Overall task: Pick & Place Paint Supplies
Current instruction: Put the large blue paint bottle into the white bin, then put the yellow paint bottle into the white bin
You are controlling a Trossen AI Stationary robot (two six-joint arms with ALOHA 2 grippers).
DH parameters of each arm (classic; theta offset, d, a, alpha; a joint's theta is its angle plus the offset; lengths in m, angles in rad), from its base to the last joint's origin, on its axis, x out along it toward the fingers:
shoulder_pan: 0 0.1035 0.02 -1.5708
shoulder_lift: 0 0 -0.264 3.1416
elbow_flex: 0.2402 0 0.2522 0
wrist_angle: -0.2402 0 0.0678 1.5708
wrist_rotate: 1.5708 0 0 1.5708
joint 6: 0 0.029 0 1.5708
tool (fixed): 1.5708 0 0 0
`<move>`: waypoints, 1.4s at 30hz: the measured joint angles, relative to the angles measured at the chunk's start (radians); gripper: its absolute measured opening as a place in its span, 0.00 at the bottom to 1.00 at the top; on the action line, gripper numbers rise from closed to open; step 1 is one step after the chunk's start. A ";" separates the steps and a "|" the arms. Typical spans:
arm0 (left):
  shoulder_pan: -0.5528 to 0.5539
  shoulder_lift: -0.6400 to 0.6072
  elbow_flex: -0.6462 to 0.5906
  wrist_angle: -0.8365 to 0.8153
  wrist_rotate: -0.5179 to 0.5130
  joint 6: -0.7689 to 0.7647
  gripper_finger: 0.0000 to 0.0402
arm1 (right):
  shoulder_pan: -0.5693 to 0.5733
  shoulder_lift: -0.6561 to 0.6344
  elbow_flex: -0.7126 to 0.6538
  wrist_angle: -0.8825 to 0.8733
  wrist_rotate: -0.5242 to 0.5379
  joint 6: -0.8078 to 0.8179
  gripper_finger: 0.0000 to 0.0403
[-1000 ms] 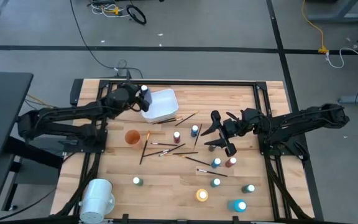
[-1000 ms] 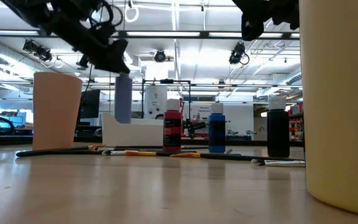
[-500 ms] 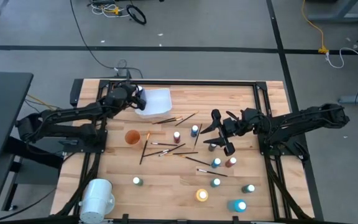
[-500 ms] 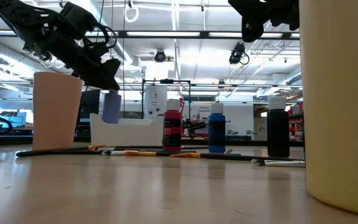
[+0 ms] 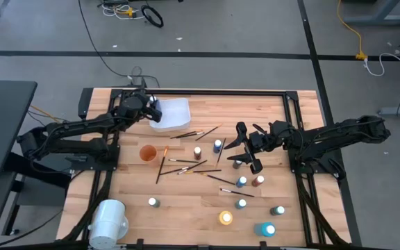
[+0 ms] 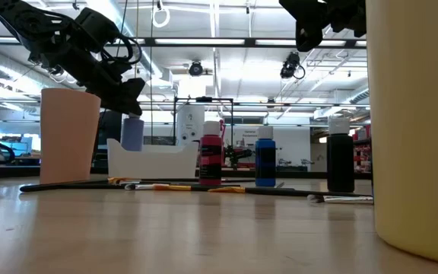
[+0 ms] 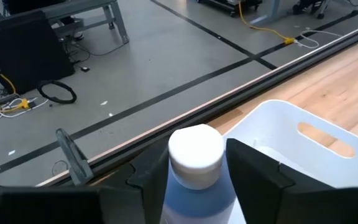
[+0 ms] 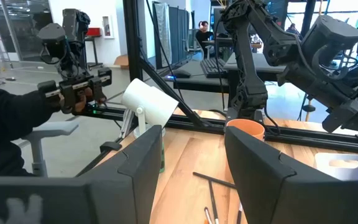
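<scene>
**Blue bottle hangs at the tub's rim, fingers on either side**

The white tub [image 5: 173,114] sits at the far left of the table [image 5: 269,111], and the left gripper [image 5: 151,110] hangs at its left edge with a pale-blue paint bottle [image 7: 196,168] upright between its fingers. From the wrist view the fingers flank the bottle closely, but I cannot tell whether they are gripping it or have let go. The right gripper [image 5: 245,147] waits over mid-table, fingers spread and holding nothing.

The bottle looks like smooth, rigid plastic, light for its size and probably slippery. I'd judge the body below the white cap [image 7: 195,147] the safest place to squeeze, since a cap hold could tip it.

The other paint bottles [image 5: 217,145] stand loose on the wood, apart enough to take one by one. The brushes [image 5: 207,131] lie flat, some crossing. They are thin, stiff and light, and would want a pinch mid-handle, low against the table.
</scene>
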 joint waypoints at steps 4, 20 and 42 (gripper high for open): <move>0.000 0.000 0.000 -0.001 -0.006 0.010 0.49 | 0.000 0.000 0.000 0.000 0.000 0.000 0.45; -0.082 -0.143 0.115 -0.001 0.143 0.143 0.53 | -0.001 0.000 0.000 0.059 -0.001 -0.156 0.45; -0.240 -0.205 0.129 0.006 0.621 0.072 0.53 | 0.101 0.060 0.034 0.123 -0.411 -0.010 0.45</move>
